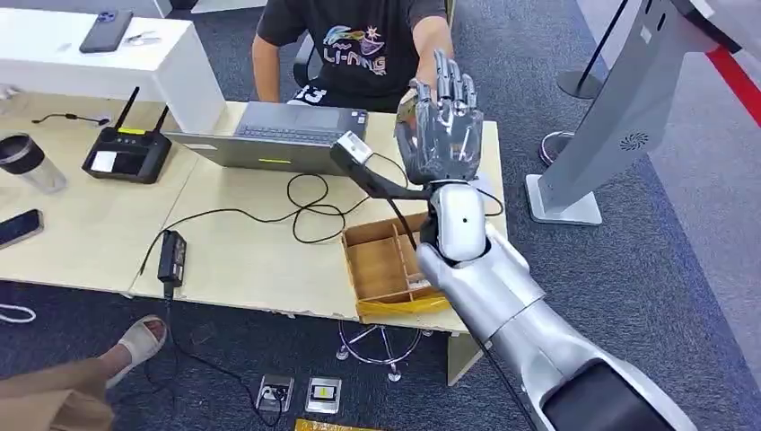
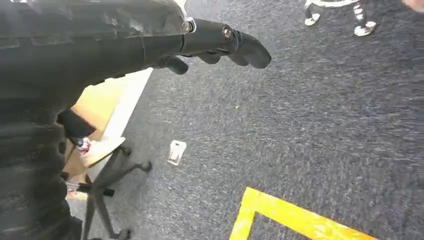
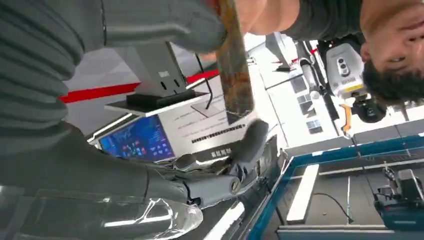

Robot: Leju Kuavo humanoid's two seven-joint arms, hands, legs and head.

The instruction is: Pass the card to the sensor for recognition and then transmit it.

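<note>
At 12 o'clock from wooden box (image 1: 377, 265), right hand (image 1: 440, 135) upright before person (image 1: 359, 45). We see card (image 3: 235, 75) edge-on between thumb (image 3: 190, 25) and fingers (image 3: 250, 145); pinched or not, we cannot tell. Left hand (image 2: 215, 42) empty, fingers loose. Card likely thin, stiff, slick: pinch flat faces.

office/lab: desks (image 1: 90, 224) w/ laptop (image 1: 269, 139), router (image 1: 127, 151), kiosk (image 1: 619, 117), carpet (image 1: 682, 269).

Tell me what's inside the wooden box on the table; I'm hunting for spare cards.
The wooden box shows bare wooden compartments split by dividers. The right arm covers its right side, so anything lying there cannot be seen. No card is visible in the open compartments.
</note>
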